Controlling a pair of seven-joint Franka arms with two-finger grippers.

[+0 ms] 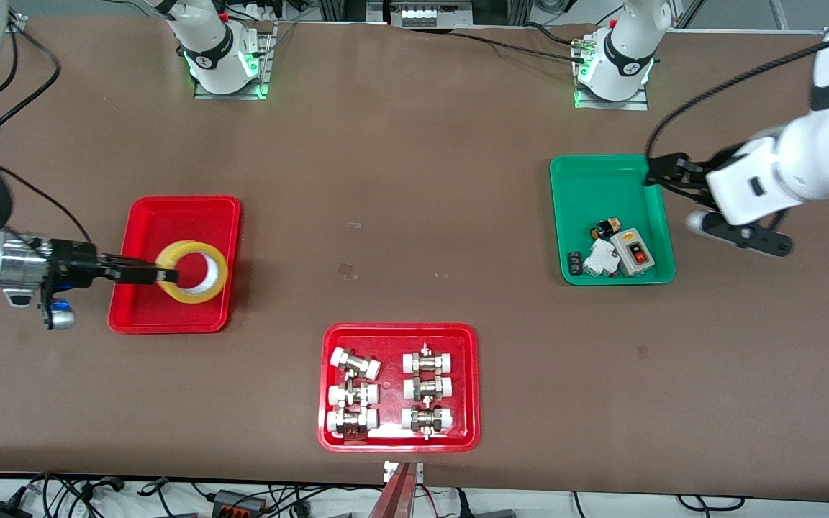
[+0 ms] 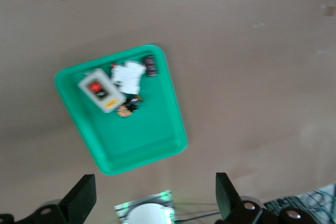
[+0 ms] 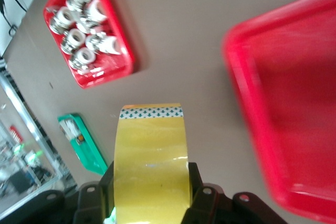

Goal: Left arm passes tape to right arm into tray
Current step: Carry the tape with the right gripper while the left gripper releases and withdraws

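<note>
The yellow tape roll [image 1: 191, 250] is held in my right gripper [image 1: 166, 273], which is shut on its band, one finger on each flat side. It hangs over the plain red tray [image 1: 170, 208] at the right arm's end of the table. It does not touch the tray floor. The right wrist view shows the tape [image 3: 152, 156] clamped between the fingers of the right gripper [image 3: 151, 182], with the red tray [image 3: 294, 103] beside it. My left gripper [image 1: 653, 171] is open and empty over the edge of the green tray; it also shows in the left wrist view [image 2: 153, 192].
A green tray [image 1: 601, 187] with small electrical parts lies at the left arm's end and shows in the left wrist view [image 2: 142, 135]. A red tray [image 1: 400, 332] of white-capped metal fittings sits nearest the front camera, mid-table. The arms' bases stand along the table's back edge.
</note>
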